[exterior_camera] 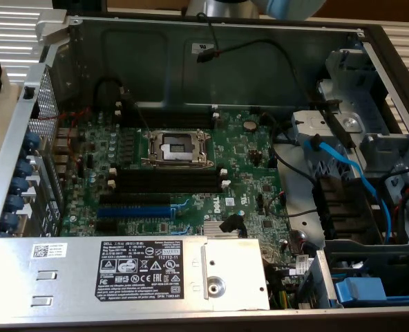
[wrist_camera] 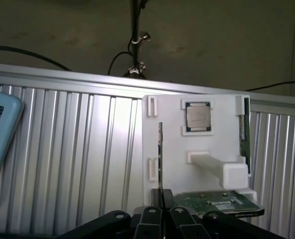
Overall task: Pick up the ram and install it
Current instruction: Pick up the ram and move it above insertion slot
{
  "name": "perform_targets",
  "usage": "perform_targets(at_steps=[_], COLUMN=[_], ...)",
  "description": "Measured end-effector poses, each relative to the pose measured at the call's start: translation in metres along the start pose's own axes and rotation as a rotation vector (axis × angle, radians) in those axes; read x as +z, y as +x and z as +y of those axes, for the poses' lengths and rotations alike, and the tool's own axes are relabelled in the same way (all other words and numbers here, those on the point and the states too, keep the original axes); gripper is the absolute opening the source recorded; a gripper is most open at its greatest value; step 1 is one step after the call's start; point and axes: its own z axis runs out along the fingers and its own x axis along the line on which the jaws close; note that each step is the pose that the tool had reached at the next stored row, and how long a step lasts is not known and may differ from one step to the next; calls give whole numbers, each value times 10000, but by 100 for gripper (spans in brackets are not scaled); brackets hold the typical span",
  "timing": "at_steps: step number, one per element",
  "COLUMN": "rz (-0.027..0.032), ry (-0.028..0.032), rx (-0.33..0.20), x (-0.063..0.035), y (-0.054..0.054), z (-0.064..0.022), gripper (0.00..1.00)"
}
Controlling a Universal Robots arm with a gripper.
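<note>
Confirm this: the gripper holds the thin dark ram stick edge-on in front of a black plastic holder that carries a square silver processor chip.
One point is wrong: the plastic holder is white, not black, as the wrist view shows. The gripper does hold the thin dark ram stick edge-on in front of it, and the holder carries the square silver processor chip.

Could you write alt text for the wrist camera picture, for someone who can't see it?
The gripper pinches the ram, a thin stick seen edge-on, in front of a white holder carrying a square processor chip, with ribbed metal behind.
</note>
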Motion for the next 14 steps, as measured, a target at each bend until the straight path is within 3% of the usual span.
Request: perform_targets(at_steps=[9,14], rz=[-99,-198], ry=[-43,-34], rx=[-1,-5], x=[-21,-169], y=[50,98], z=[-220,-351], gripper=[12,12])
